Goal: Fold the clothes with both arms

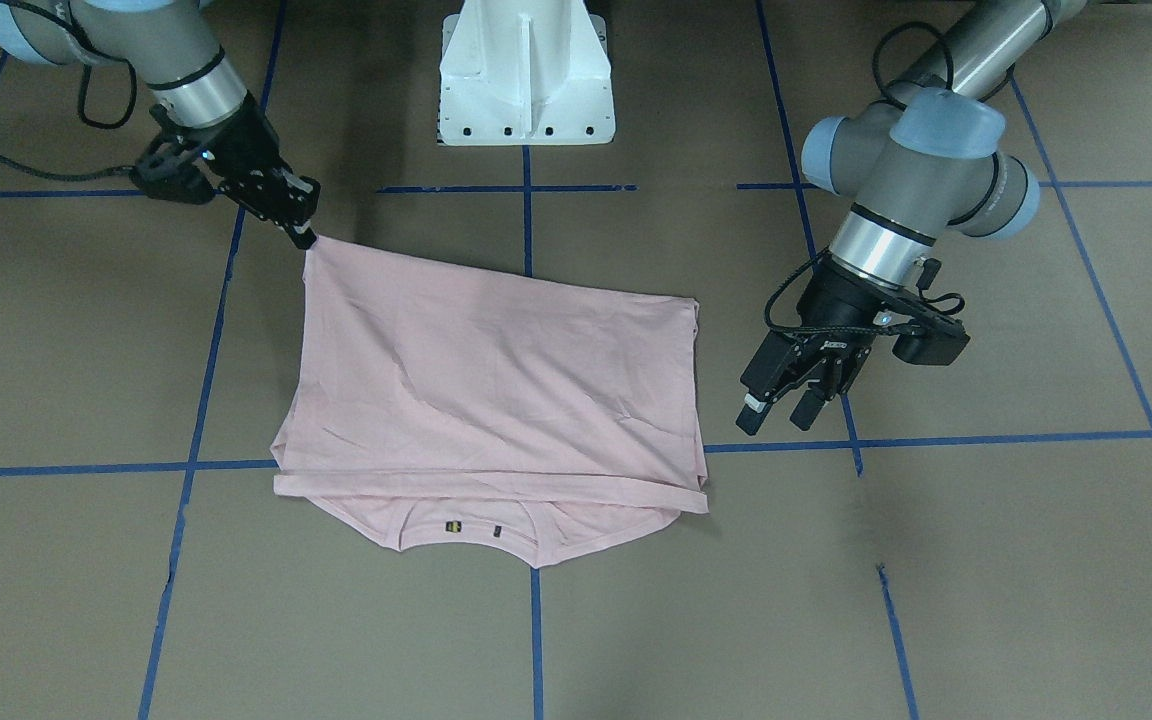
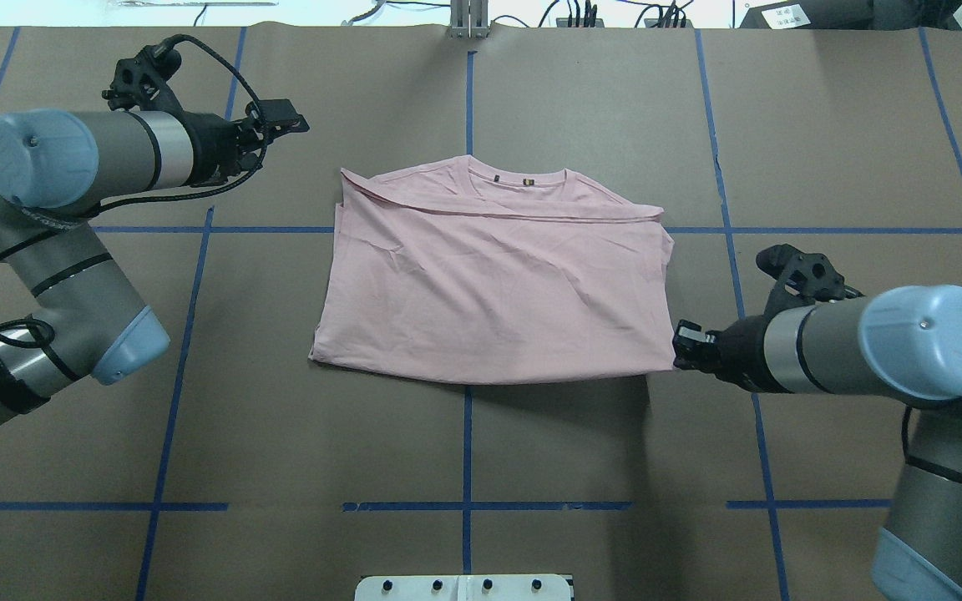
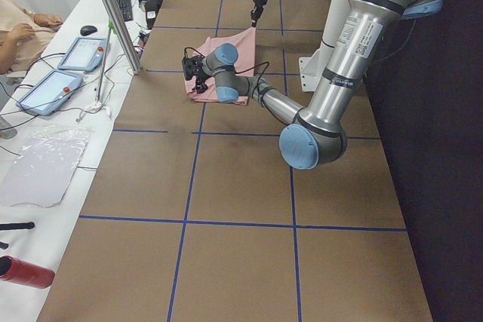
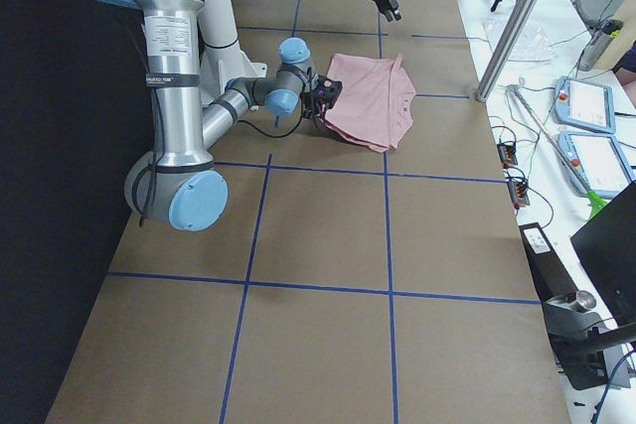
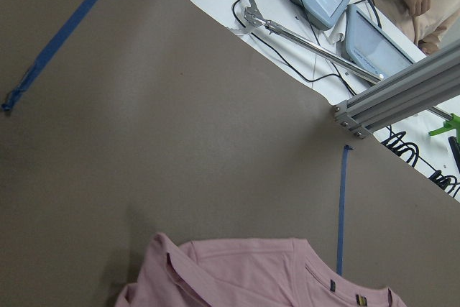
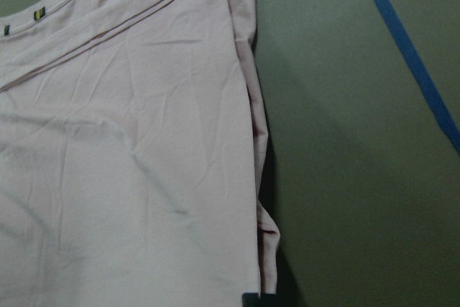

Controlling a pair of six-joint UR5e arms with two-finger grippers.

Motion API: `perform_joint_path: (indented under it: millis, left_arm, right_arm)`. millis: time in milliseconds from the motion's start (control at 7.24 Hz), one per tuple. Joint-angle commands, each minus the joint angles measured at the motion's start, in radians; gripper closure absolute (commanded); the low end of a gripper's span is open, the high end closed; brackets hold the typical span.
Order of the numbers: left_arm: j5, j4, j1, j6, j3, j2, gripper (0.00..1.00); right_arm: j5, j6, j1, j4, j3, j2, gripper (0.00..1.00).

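Pinching a T-shirt (image 1: 496, 380) corner are right gripper (image 1: 302, 236) jaws; left gripper (image 1: 779, 412) jaws stand spread.

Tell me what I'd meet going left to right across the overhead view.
left arm → left gripper, open → pink T-shirt → right gripper, pinching the shirt's corner → right arm

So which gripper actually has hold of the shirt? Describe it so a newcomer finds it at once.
Start at the pink T-shirt spread on the table. At its corner nearest the robot, on the robot's right side, the right gripper pinches the lifted fabric. The left gripper, by contrast, hangs open beside the shirt's other edge, touching nothing.
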Motion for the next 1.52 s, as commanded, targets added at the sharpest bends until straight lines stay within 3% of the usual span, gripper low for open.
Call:
perform_joint_path:
  millis: [0,138,276,414,552,828,966,1104,1242,1380]
  left_arm:
    - [-0.004,0.002,0.000,-0.005,-0.036,0.000,0.00]
    - [-0.013,0.006,0.001,-0.055,-0.094,0.002,0.00]
    - [-0.027,0.012,0.008,-0.109,-0.130,0.006,0.00]
    - [-0.083,0.012,0.008,-0.114,-0.154,0.008,0.00]
    - [-0.105,0.011,0.015,-0.173,-0.158,0.017,0.00]
    - [-0.086,0.052,0.162,-0.334,-0.273,0.143,0.00]
    - [-0.004,0.194,0.261,-0.338,-0.311,0.173,0.00]
    - [0.064,0.435,0.358,-0.336,-0.349,0.128,0.00]
    - [0.068,0.559,0.409,-0.336,-0.334,0.079,0.02]
    - [0.068,0.606,0.461,-0.336,-0.296,0.059,0.07]
  right_arm:
    - [0.092,0.040,-0.094,0.001,0.137,-0.126,1.00]
    - [0.177,0.054,-0.145,0.001,0.137,-0.128,1.00]
    - [0.206,0.075,-0.235,0.001,0.134,-0.131,1.00]
    - [0.199,0.079,-0.280,0.001,0.116,-0.130,0.21]
    - [0.166,0.079,-0.292,0.003,0.081,-0.117,0.00]
    - [0.144,0.067,-0.077,0.003,0.076,-0.039,0.00]
    - [0.142,0.054,0.064,0.005,0.027,0.029,0.00]
    - [0.156,-0.004,0.171,0.003,-0.061,0.104,0.00]
    - [0.144,-0.118,0.215,0.012,-0.140,0.110,0.00]
    - [0.141,-0.189,0.231,0.011,-0.176,0.125,0.00]
